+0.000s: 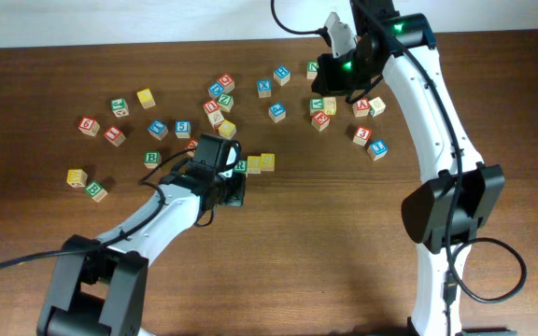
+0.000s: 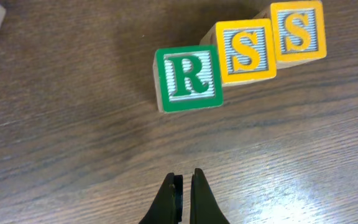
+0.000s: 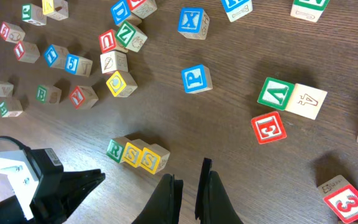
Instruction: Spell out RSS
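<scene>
As the green-lettered wooden R block [image 2: 188, 78] touches one yellow-lettered wooden S block [image 2: 248, 51], and a second yellow S block [image 2: 298, 31] touches that, you read RSS along a row slanting up-right on the brown wooden table [image 2: 73, 143]. Your left gripper [image 2: 184, 177], narrow and empty, is nearer, just below the R; your right gripper [image 3: 188, 180], also narrow and empty, hangs well apart.

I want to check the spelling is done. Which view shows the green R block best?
The left wrist view: the green R block is large and sharp, its letter clear. The right wrist view shows the same block small, at an angle; overhead it is tiny, letter unreadable.
</scene>
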You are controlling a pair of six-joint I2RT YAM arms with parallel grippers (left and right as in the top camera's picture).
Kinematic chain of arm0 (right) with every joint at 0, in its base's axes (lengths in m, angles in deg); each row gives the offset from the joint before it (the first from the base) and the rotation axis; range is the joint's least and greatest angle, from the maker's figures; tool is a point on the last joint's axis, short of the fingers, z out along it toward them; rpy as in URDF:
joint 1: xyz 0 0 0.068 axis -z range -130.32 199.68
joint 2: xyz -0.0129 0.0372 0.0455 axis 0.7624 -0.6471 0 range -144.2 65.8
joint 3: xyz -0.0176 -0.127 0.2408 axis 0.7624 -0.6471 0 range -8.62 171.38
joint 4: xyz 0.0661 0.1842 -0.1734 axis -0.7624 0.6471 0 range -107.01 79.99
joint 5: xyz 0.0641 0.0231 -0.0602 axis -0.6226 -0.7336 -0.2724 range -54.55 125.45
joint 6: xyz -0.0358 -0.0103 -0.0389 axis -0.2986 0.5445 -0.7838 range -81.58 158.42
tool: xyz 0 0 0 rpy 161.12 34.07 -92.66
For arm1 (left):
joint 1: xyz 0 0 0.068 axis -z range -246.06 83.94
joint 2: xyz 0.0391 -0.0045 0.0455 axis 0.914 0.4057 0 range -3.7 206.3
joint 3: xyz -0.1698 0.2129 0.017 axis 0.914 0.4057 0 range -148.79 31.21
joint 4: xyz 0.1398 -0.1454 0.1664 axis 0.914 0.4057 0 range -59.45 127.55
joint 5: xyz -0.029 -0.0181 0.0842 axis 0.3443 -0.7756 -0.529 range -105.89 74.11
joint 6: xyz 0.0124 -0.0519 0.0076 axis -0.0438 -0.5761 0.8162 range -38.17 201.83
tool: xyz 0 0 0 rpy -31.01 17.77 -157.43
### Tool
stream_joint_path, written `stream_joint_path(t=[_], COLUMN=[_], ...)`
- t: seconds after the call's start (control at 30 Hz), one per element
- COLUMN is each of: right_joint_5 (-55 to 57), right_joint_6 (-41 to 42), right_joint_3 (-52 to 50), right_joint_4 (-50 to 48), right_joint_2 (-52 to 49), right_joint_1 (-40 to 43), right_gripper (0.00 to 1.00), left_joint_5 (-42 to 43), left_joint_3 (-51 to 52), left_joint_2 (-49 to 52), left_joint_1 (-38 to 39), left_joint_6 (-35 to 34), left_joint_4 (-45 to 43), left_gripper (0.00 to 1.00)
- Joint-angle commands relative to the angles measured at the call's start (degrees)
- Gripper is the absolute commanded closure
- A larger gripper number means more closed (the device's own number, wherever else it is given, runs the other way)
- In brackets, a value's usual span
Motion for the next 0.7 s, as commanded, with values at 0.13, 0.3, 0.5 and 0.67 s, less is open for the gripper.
stream_joint_path(t=[0.13, 0.3, 0.5, 0.67], right_joint_5=[-0.83, -0.81, -0.81, -0.81], right_joint_6=[-0.59, -0.59, -0.59, -0.59], right_joint_3=[0.98, 0.98, 0.98, 0.98], right_joint_4=[0.09, 0.09, 0.09, 0.07], right_joint_2=[1.49, 1.49, 1.49, 1.49], right_joint_1=[0.2, 0.2, 0.2, 0.2], right_gripper=[0.96, 0.96, 0.96, 0.96], left_joint_5=[1.57, 1.97, 2.84, 2.82], left_joint_3=[-0.02, -0.02, -0.02, -0.02], left_joint_2=[3.39, 3.65, 5.73, 6.01], left_joint_1=[0.07, 0.07, 0.07, 0.07], left_joint_6=[1.07, 1.07, 0.68, 0.66], left_joint_4=[-3.08, -4.79, -7.43, -8.83], left_gripper=[1.0, 1.0, 1.0, 1.0])
